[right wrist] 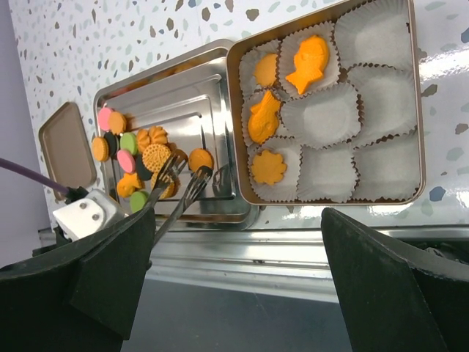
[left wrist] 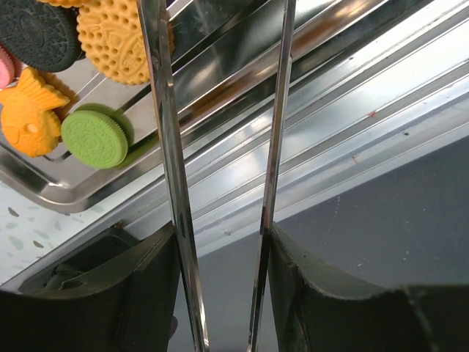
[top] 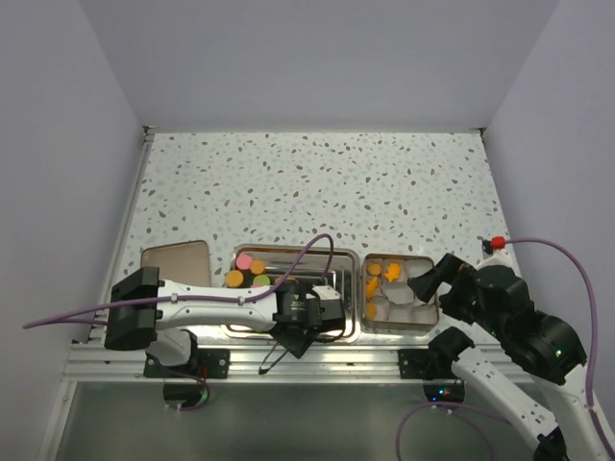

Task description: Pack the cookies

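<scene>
Speckled tabletop (top: pixel 317 182) fills my overhead feed between pale walls. I see the left gripper (left wrist: pixel 220 249) clamped around steel tongs (left wrist: pixel 165 147), whose blades stand narrowly apart; I cannot tell whether their tips pinch anything. They reach over the steel tray (right wrist: pixel 198 103), close to the loose cookies (right wrist: pixel 128 158) heaped at its left end. Four more orange ones sit in paper cups (right wrist: pixel 322 117) inside the tin (right wrist: pixel 419 110) just beside the tray's right side. The right gripper (right wrist: pixel 238 235) hangs near the tin, fingers spread wide and empty. A brown lid (top: pixel 176 261) lies left of the tray.
</scene>
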You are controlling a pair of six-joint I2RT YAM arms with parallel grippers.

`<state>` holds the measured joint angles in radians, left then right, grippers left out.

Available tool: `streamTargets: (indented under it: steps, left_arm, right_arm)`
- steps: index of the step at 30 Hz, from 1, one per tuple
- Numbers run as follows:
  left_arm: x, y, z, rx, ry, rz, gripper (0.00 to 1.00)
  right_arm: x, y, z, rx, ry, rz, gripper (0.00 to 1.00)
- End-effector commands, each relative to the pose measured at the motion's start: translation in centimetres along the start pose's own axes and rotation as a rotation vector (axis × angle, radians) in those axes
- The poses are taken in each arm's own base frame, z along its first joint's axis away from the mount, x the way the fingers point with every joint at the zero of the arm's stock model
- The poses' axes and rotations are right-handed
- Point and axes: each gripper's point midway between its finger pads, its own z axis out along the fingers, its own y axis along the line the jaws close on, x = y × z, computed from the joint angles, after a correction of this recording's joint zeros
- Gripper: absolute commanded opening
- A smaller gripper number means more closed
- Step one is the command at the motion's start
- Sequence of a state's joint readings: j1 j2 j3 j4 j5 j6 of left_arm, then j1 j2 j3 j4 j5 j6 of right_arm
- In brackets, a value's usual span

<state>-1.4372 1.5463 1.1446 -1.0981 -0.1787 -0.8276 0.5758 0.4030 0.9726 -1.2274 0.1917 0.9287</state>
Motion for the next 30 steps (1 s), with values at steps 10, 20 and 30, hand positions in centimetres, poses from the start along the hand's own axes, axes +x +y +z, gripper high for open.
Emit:
streamTargets:
  steps: [10,20,30]
  left_arm:
    - [0.1,1.3,-0.7,-0.072,-0.013,0.013,0.34]
    - [-5.0,-0.3,-6.0,-0.051,-0.151,0.015,0.32]
    - [-10.9,-4.1,-11.2,0.061,-0.306,0.018,0.30]
  right_arm:
    - [0.7,-0.8,-0.1,0.012,0.008,0.037,0.99]
    - [0.2,-0.8,-0.6,0.012,-0.011,0.038,0.99]
    - [-1.5,-1.0,-2.3,0.024,-0.082,0.048,0.99]
